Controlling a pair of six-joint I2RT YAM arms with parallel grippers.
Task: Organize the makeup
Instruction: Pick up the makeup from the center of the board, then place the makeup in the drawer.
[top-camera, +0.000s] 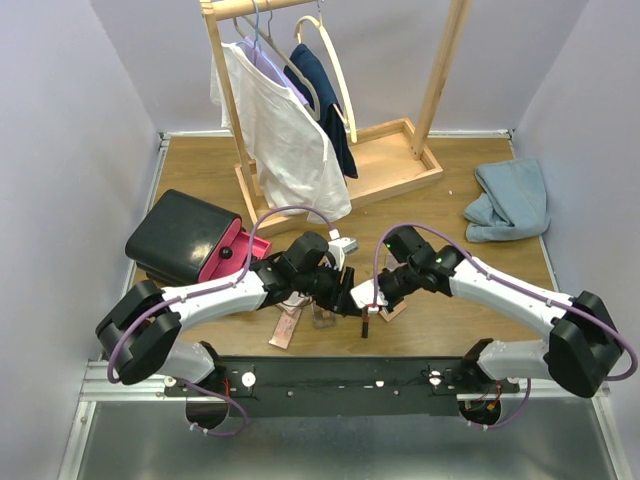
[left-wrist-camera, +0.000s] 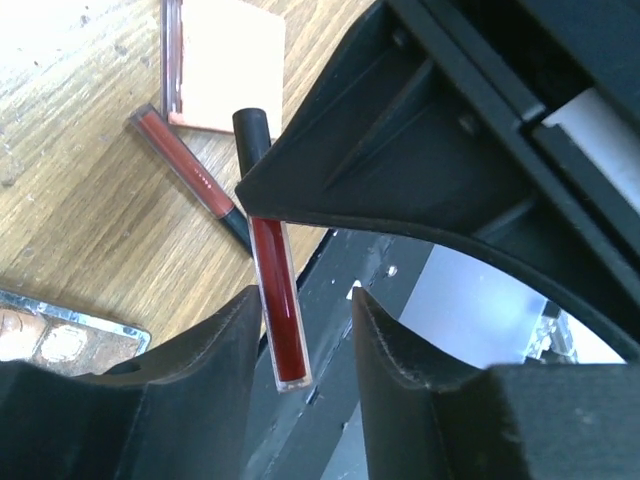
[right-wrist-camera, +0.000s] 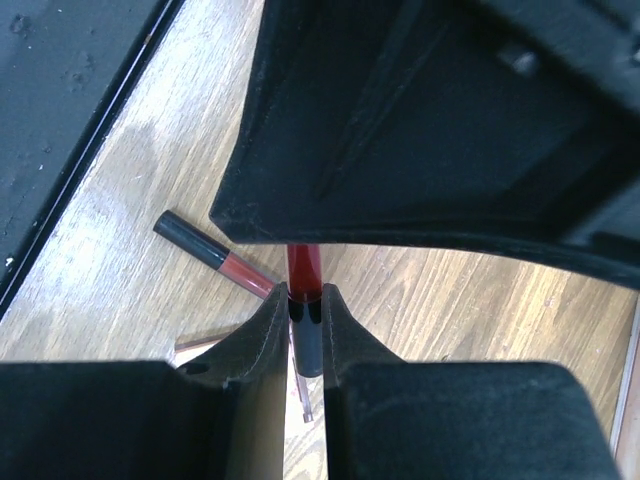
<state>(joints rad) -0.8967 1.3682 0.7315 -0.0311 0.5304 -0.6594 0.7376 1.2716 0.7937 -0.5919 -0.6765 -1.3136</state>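
- The tube (left-wrist-camera: 278, 310) is held up off the table (left-wrist-camera: 70, 210) by the right gripper (right-wrist-camera: 305, 298). It's pinched tight on the black cap, and the red body sticks out free past the fingers.
- The left gripper (left-wrist-camera: 308, 300) is roughly half open, with a jaw on either side of that red body. One jaw looks to be touching it and a gap is seen on the other side, so nothing is clamped there yet.
- It reads as a mid-air hand-off near the front table edge. In the top view the case (top-camera: 185, 235) sits at 10 o'clock from it.
- The other makeup is seen lying on the table in the left wrist view. A second tube (left-wrist-camera: 185, 170) is at 10 o'clock from the left jaws, a compact (left-wrist-camera: 228, 65) at 11, and a palette (left-wrist-camera: 60, 338) at 9.
- Risk 1: the tube is angled across the left jaws. If it's squeezed like that, it could get twisted or levered out of the cap pinch.
- Risk 2: if the cap is let go before the left clamp is firm, the tube gets dropped. That close to the edge, it could well roll off.
- Risk 3: the two grippers are packed close, so a bump is likely.
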